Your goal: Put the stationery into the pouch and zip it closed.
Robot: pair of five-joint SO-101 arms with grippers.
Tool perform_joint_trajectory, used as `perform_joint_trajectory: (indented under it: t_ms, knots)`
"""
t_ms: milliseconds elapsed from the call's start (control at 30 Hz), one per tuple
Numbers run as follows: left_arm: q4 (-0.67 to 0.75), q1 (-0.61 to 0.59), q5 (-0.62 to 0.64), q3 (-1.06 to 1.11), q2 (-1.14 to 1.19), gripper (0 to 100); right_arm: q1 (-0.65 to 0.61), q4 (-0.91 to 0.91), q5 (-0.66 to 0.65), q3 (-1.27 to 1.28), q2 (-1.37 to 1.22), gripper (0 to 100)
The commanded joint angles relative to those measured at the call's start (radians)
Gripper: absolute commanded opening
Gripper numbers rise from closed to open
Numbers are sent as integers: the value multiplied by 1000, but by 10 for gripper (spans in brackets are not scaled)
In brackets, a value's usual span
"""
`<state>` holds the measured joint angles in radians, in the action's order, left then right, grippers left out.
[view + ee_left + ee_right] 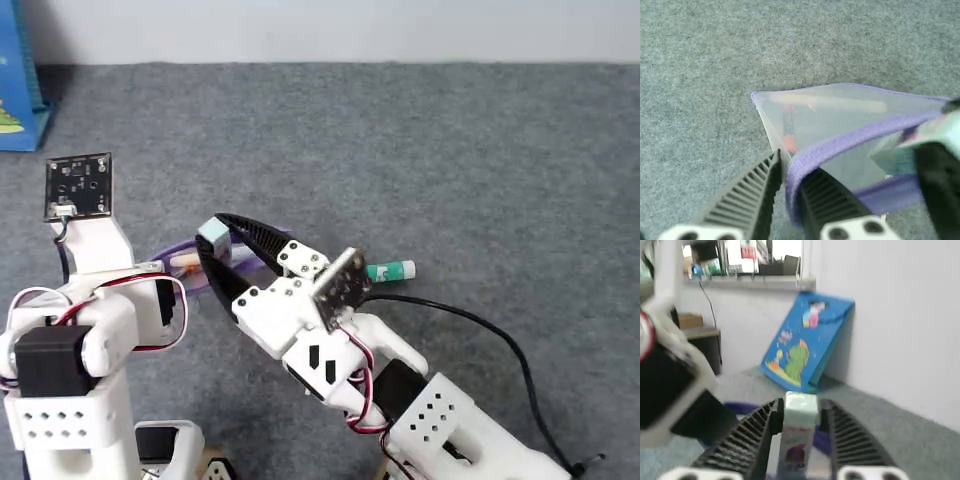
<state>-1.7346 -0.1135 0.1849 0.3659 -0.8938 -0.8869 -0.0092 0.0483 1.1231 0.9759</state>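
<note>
Left wrist view: left gripper [789,167] clamped on the pouch [840,115] rim at lower centre (props the mouth open); my right gripper [801,407] pinches an eraser [797,437], ready to drop in.

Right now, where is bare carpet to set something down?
Free: the far strip along the wall right of the blue box, and the side beyond the green-capped stick. Crowded: centre, where left gripper and right gripper meet at the pouch.

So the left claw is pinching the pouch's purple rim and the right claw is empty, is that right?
Not quite. The right claw is not empty: the right wrist view shows it shut on a pale green block. The rest holds: the left claw is pinching the pouch at its purple rim.
</note>
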Motion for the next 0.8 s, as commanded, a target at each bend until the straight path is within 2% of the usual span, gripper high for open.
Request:
perform_joint_trajectory:
  t_ms: [0,133,233,400,500,600,767]
  knots:
    - [-18,-2,-5,-8,-11,13,10,108,9,-61,44,245]
    - [-18,-2,-5,-8,-11,13,16,232,52,-103,130,213]
    - [-18,-2,-5,-8,-11,13,54,403,58,-137,209,194]
    - [-18,-2,-5,-2,-11,13,209,776,78,-176,292,190]
    - [-18,-2,-5,4,-11,13,321,926,97,-172,286,190]
    - [-18,-2,-5,4,-11,13,415,1006,86,-170,237,190]
    - [-18,-2,-5,4,-11,13,512,1023,-63,-170,39,190]
